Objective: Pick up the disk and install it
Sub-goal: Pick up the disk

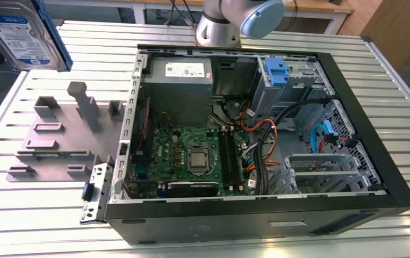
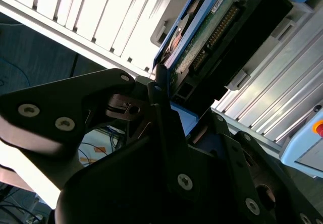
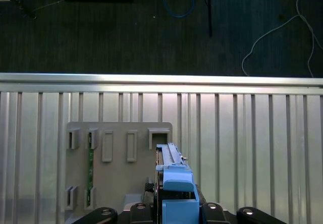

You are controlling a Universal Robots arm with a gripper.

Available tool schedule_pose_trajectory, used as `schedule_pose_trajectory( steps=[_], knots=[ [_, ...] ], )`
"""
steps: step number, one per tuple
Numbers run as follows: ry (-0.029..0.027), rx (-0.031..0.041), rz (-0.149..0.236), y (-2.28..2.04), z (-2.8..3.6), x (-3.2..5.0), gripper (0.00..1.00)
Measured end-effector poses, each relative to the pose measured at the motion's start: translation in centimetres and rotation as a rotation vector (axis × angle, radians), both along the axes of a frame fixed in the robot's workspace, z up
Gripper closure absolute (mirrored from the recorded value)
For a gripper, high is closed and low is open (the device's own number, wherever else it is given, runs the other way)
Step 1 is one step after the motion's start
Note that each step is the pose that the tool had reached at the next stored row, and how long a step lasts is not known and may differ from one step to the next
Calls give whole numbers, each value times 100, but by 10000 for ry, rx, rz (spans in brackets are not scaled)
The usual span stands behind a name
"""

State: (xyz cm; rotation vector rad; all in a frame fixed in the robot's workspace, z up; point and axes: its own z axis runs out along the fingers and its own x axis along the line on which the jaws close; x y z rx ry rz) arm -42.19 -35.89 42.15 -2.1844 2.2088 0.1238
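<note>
Exterior view: the disk [image 1: 20,33] hangs aloft at the exterior view's left, above the fixture plate [image 1: 54,134]. Pick-up looks done, install not yet. The open computer case [image 1: 348,107] holds the motherboard [image 1: 190,156], the power supply [image 1: 179,86] and cables.

Second wrist view: the gripper [image 2: 166,108] is clenched on the disk [image 2: 202,37], circuit side showing.

First wrist view: the disk [image 3: 174,181] sits edge-on over the plate's slots [image 3: 116,148].

open computer case [image 1: 262,221] — grey fixture plate [image 1: 67,141]

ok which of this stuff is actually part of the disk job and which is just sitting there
In the job: the disk, held up by the gripper; the open computer case.
Just there: grey holder plate, power supply, motherboard.
</note>
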Motion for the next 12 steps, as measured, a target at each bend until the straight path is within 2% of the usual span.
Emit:
schedule_pose_trajectory(
  steps=[12],
  knots=[
    [0,0,2,0,24,0,63]
  ],
)
